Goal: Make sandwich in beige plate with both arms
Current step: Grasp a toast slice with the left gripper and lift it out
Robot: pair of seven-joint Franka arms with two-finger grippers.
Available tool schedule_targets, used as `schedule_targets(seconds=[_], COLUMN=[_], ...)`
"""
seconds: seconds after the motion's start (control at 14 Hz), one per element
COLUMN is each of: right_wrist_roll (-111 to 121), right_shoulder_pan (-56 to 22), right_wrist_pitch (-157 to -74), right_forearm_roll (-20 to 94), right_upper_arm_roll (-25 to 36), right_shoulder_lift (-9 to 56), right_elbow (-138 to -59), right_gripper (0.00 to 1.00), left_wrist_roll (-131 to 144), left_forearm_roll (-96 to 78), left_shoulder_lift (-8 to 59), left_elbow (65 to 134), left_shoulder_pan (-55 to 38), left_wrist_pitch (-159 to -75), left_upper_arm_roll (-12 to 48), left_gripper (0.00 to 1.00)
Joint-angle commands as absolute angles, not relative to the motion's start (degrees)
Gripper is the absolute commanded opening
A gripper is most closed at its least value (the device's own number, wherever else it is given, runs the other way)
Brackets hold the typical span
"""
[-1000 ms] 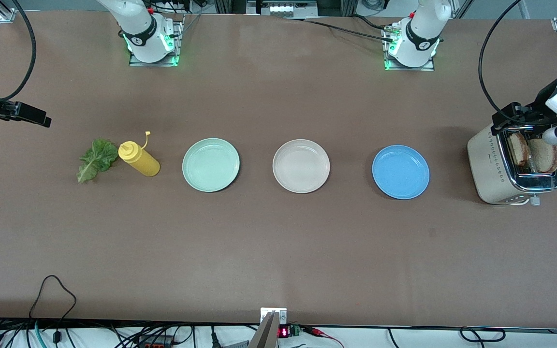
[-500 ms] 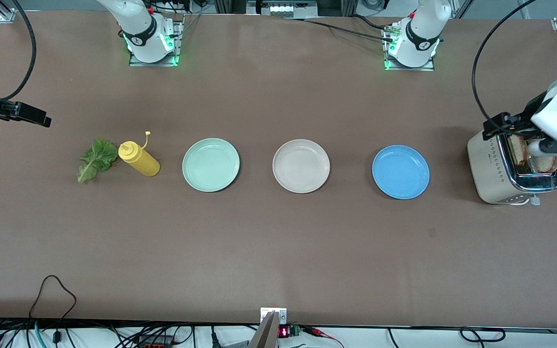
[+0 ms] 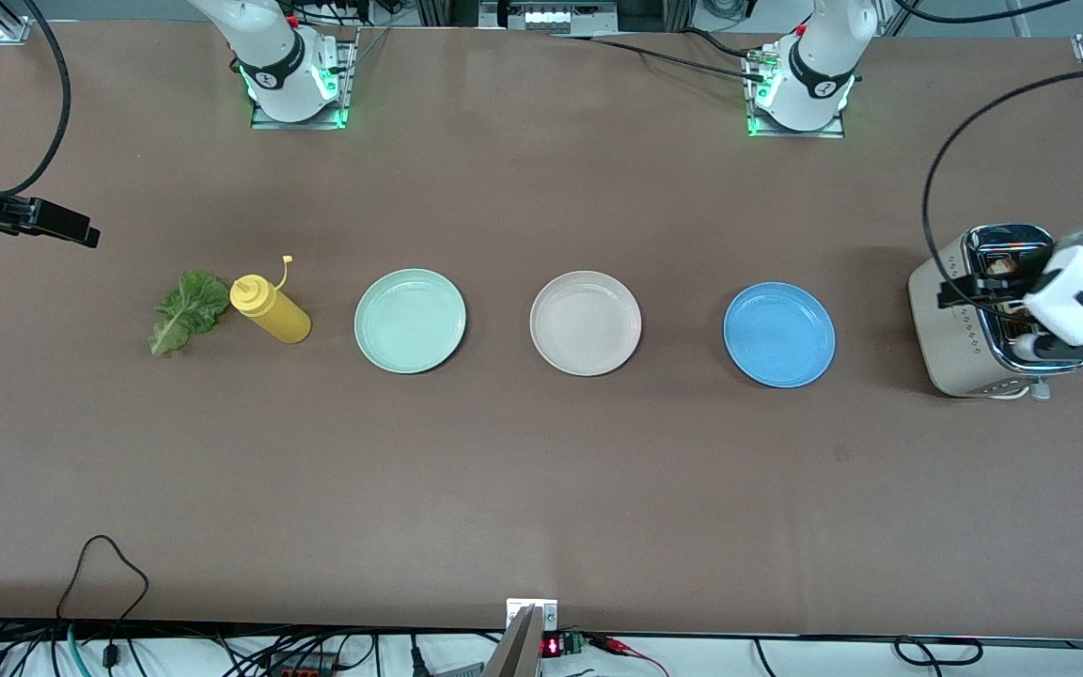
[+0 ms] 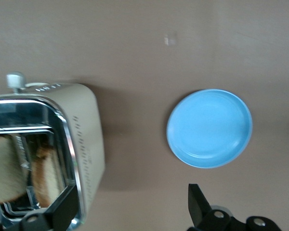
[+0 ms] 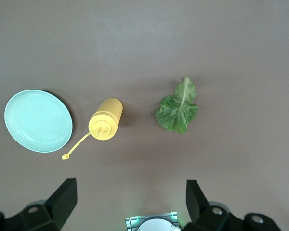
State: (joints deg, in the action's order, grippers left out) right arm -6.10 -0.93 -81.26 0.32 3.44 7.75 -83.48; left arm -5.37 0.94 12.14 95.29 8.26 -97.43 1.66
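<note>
Front view: left pincer [image 4: 130, 207] hides toaster [image 3: 960, 320] slots.

Brown table [image 3: 541, 489] under even light (cables [image 3: 100, 649] along its near edge).

The table [image 3: 541, 470] was brown; plates were mint green [image 3: 410, 321], beige [image 3: 586, 322] and blue [image 3: 779, 335]; the bottle [image 3: 271, 310] yellow; the lettuce [image 3: 188, 310] green.

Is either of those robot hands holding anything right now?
No. The left gripper is open over the toaster, the bread still inside; the right gripper waits open.
</note>
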Motion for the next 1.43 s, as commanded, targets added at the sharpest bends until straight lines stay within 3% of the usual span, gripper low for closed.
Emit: schedule_targets(seconds=[0.0,0.57,1.36], right_wrist_roll=[-6.8,-6.8,-6.8], right_shoulder_pan=[-0.7,-0.8,-0.6], right_wrist_pitch=[-80.2,-80.2,-79.8], right_forearm_roll=[1.2,1.2,1.3], right_upper_arm_roll=[3.3,3.3,3.3], right_shoulder_lift=[8.3,8.3,8.3], right_elbow=[-82.0,-82.0,-82.1], right_gripper=[1.0,1.0,1.0], left_wrist_roll=[-12.0,-16.6,-16.8], left_forearm_roll=[2.9,6.4,5.5], left_shoulder_lift=[13.9,16.1,12.2], left_elbow=[93.7,99.2,108.4], left_shoulder_pan=[12.5,18.0,19.8], left_wrist_pitch=[-98.3,-103.2,-107.1], left_upper_arm_roll=[2.0,2.4,2.8], left_gripper=[1.0,1.0,1.0])
